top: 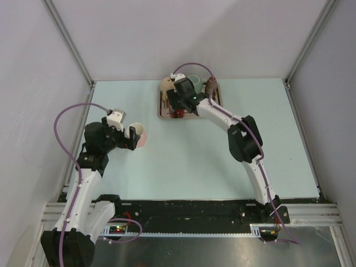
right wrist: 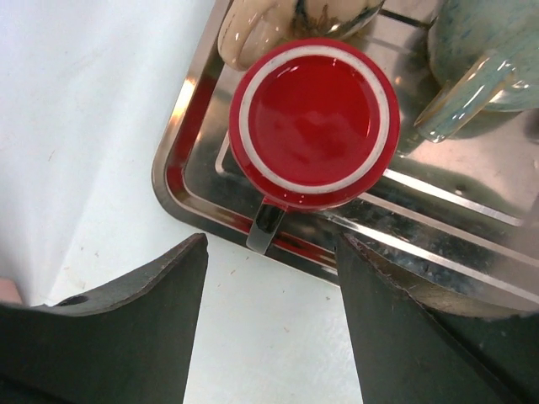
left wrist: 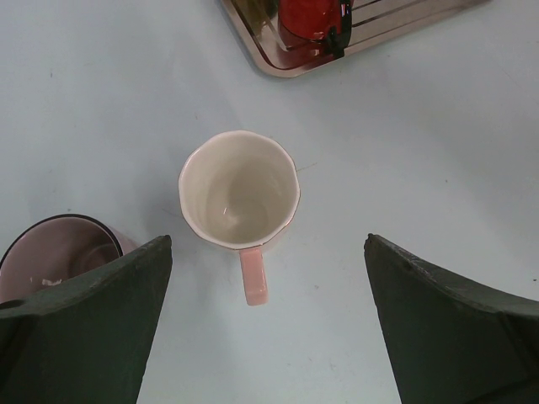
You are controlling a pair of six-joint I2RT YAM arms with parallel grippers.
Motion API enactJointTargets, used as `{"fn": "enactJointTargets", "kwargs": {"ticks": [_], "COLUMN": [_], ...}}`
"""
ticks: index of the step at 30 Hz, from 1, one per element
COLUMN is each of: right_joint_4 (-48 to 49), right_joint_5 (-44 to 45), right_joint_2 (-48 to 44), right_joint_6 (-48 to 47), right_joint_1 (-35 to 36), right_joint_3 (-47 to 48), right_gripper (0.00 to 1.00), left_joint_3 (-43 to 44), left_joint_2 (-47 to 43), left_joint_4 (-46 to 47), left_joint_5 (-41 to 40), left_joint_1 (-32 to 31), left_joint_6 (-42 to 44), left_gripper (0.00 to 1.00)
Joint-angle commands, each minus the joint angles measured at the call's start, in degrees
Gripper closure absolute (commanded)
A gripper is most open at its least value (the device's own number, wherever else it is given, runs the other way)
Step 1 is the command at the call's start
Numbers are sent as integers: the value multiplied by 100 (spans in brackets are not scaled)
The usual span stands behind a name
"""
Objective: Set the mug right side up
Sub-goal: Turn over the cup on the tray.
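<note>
Red mug [right wrist: 313, 122] sits upside down in the near left corner of the metal tray [right wrist: 181, 181]. The right gripper [right wrist: 271, 240] hangs over it, jaws apart, holding nothing; the left gripper [left wrist: 268, 240] gapes empty too. A weak pinch could let it slip onto the beige mug [right wrist: 253, 29].

Top camera high, far; wrist cameras downward, close; all share tray [top: 162, 108].

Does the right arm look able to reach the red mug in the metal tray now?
Probably yes. The right claw hangs above the red mug with jaws apart and nothing between. The beige mug stands close beside it, so room on that side may be tight.
</note>
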Motion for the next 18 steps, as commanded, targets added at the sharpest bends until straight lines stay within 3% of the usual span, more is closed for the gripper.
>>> {"fn": "enactJointTargets", "kwargs": {"ticks": [1,18], "right_joint_4": [-127,-426], "right_joint_5": [610,767], "right_joint_2": [216,591], "right_joint_6": [51,188], "right_joint_1": [90,70], "right_joint_3": [503,841], "right_gripper": [33,38], "left_joint_3": [-53,-80], "left_joint_2": [-81,-58], "left_joint_4": [203,232], "left_joint_5": [107,115], "left_joint_1": [47,47], "left_joint_6": [118,120], "left_gripper": [0,0]}}
